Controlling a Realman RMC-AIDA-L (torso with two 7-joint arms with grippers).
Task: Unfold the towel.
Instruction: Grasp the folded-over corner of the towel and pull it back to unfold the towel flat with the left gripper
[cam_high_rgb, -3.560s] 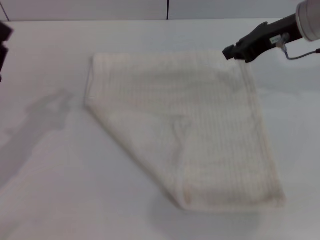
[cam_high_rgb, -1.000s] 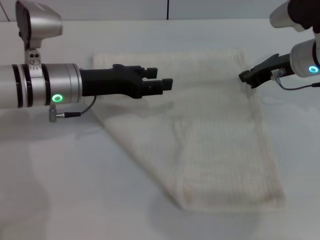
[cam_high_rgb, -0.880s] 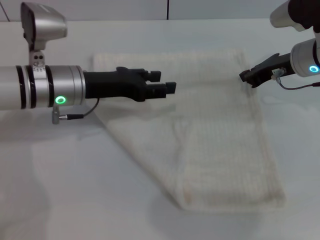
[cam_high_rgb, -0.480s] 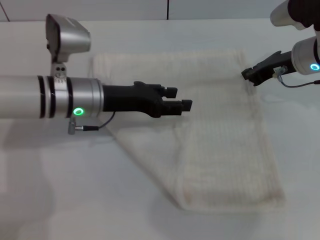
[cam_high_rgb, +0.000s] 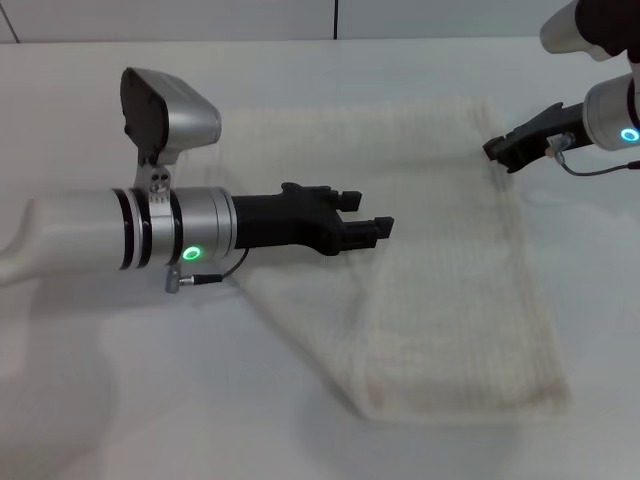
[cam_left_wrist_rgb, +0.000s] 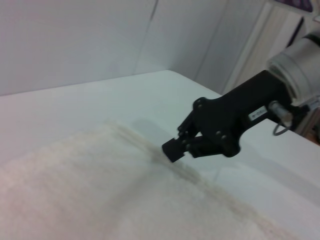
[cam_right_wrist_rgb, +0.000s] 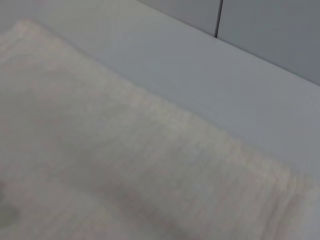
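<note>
Left claw (cam_high_rgb: 378, 226): reaching in from the robot's left, low over the middle of the towel, its two black fingers open wide with a gap between them and nothing in it.
Left arm: a silver barrel with a green light glowing on it, a cable looping beneath, and a camera block standing up on top; it lies across the towel's left part and hides that part in the head view.
Right claw (cam_high_rgb: 497, 150): out at the towel's far right edge, tip pointing in toward the cloth; in the left wrist view (cam_left_wrist_rgb: 172, 148) the black tip sits right at the hem. Whether it is pinching the edge or only touching it, I cannot tell, but it is shut.
Towel (cam_high_rgb: 450, 290): cream-white, ribbed weave, lying on the table, folded over itself. A diagonal fold edge runs from under the left arm down to the near corner, with a doubled layer showing to the right of it. The right wrist view shows only towel (cam_right_wrist_rgb: 100, 165), bare surface past its hem and grey wall panels behind.
Table (cam_high_rgb: 120, 400): pale, carrying the towel.
</note>
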